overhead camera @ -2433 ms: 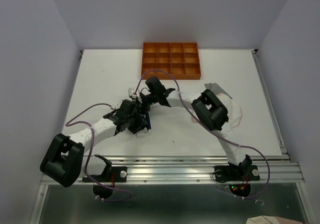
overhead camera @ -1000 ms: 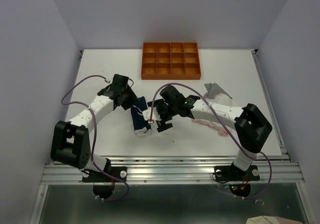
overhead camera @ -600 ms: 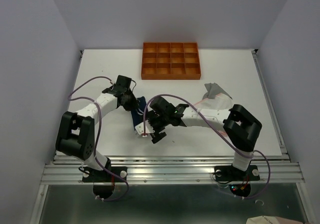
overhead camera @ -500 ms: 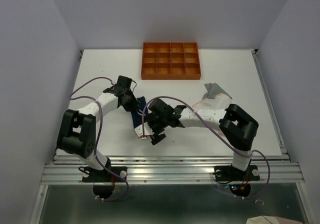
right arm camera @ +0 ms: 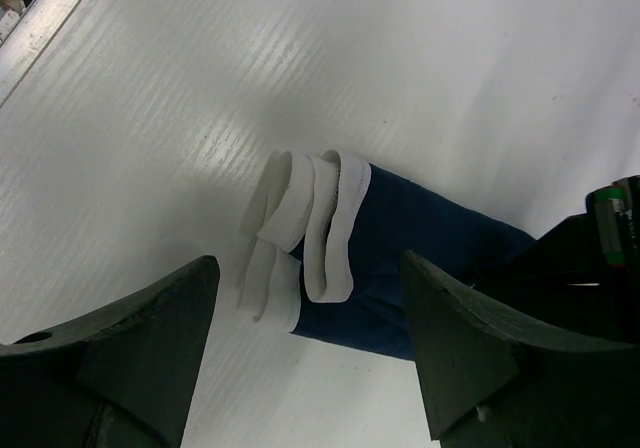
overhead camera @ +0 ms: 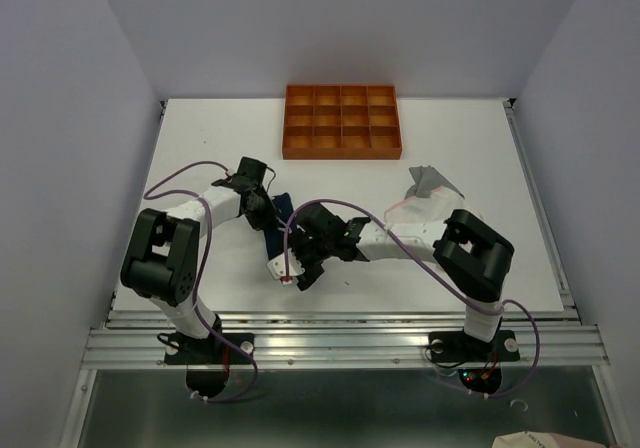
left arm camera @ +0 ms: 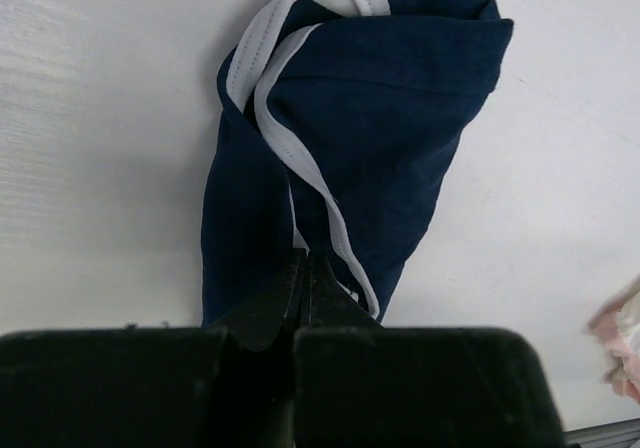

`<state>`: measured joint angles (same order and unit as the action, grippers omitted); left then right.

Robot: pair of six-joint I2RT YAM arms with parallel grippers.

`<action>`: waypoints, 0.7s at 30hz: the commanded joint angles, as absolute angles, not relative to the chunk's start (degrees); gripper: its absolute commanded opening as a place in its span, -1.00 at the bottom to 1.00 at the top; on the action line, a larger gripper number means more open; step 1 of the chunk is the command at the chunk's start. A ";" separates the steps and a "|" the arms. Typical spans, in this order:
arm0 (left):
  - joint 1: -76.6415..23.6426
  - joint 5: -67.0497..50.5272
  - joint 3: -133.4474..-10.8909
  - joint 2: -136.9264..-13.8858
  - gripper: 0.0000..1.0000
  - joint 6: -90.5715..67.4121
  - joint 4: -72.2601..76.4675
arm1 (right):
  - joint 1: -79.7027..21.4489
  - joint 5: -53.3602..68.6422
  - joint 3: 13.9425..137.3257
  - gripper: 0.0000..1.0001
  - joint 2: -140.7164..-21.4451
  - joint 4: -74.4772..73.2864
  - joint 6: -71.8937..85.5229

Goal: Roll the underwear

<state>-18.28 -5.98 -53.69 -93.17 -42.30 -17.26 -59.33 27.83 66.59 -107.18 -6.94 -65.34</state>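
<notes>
White table (overhead camera: 200, 148) with navy underwear (left arm camera: 370, 118) and orange tray (overhead camera: 342, 154), lavender walls (overhead camera: 60, 118)

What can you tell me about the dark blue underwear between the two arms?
The navy underwear is soft cloth with white trim, folded into a narrow bundle lying on the white table. The left gripper is shut at the middle of the bundle; the right gripper is open above the white-banded end.
</notes>
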 commanded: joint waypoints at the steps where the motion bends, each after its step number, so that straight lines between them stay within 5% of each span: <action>1: -18.28 -6.68 -52.47 -93.87 -0.95 -41.31 -16.70 | -60.38 28.21 66.27 0.54 -107.49 -4.48 -68.11; 11: -18.46 -8.09 -50.63 -95.36 -1.00 -41.66 -14.85 | -60.38 28.04 65.92 0.45 -109.42 -5.10 -69.78; 21: -18.54 -8.17 -50.36 -95.36 -1.00 -41.92 -15.03 | -60.38 27.25 65.48 0.11 -110.74 -5.98 -69.88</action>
